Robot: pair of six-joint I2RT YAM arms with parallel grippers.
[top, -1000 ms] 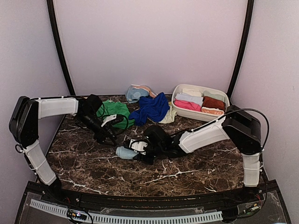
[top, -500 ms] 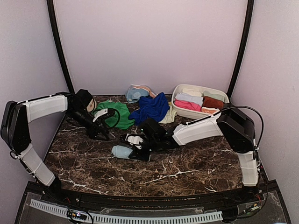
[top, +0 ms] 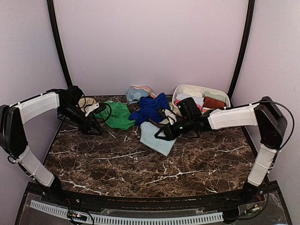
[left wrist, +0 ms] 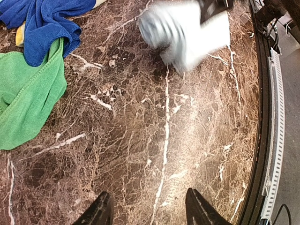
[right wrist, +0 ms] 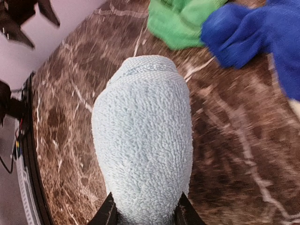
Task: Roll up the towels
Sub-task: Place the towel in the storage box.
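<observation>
My right gripper (top: pixel 165 133) is shut on a rolled light blue towel (top: pixel 156 138) and holds it above the table, in front of the royal blue towel (top: pixel 151 108). In the right wrist view the roll (right wrist: pixel 143 140) sticks out between the two fingers (right wrist: pixel 107 213). My left gripper (top: pixel 95 130) is open and empty at the left, low over bare marble (left wrist: pixel 154 140), near the green towel (top: pixel 117 115). The left wrist view shows the green towel (left wrist: pixel 26 101), the royal blue towel (left wrist: pixel 44 21) and the held roll, blurred (left wrist: pixel 180 33).
A white oval basin (top: pixel 225 98) at the back right holds rolled pink (top: pixel 187 106), white (top: pixel 190 98) and rust (top: pixel 214 103) towels. A crumpled pale blue and pink cloth (top: pixel 137 93) lies at the back. A tan disc (top: pixel 86 101) sits by the left arm.
My right gripper has lifted the light blue roll off the table and carried it right and back. My left arm has drawn back to the left, away from the roll.
</observation>
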